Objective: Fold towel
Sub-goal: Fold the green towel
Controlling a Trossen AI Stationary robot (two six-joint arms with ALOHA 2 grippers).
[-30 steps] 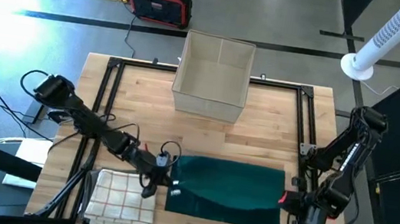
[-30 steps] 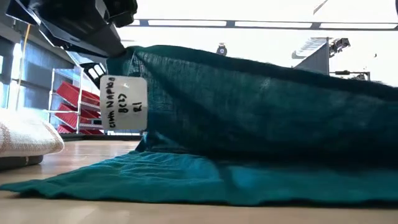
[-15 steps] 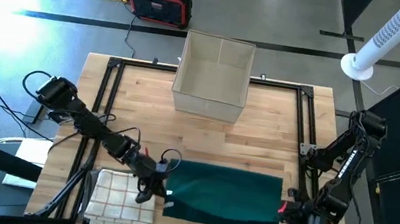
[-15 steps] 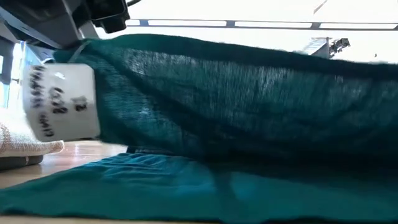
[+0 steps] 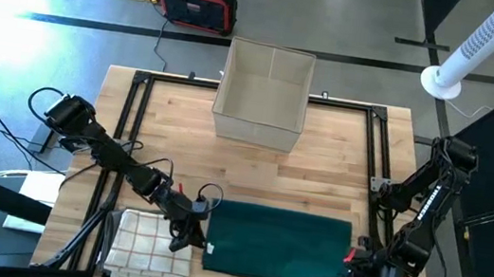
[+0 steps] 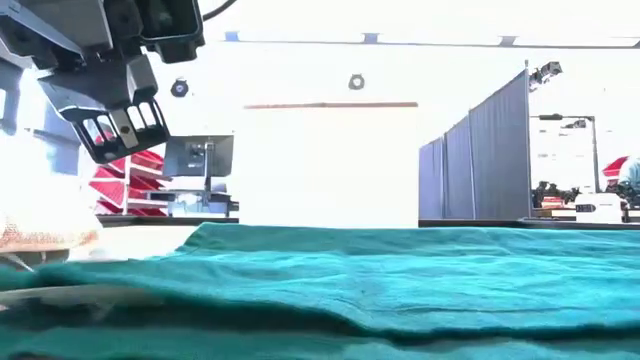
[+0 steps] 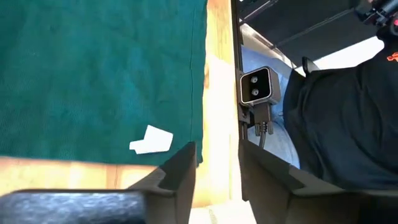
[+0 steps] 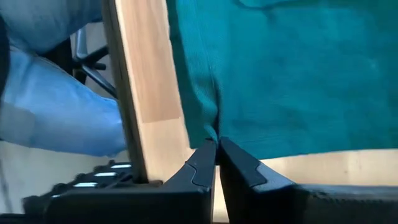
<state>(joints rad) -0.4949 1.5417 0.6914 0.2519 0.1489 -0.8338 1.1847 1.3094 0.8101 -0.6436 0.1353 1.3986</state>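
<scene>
Behind the towel (image 5: 277, 245) sits a box (image 5: 263, 96), checked cloth (image 5: 149, 243) beside; towel flat, folded. Left gripper (image 5: 192, 237) parted, empty; right gripper (image 5: 353, 259) pinches towel edge.

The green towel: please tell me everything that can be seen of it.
The green towel is a dark teal woven cloth with a small white tag near one corner. It lies flat, folded into a wide rectangle, at the near edge of the wooden table, beside a checked cloth. The left gripper stands open at one end; the right gripper pinches the other end.
</scene>
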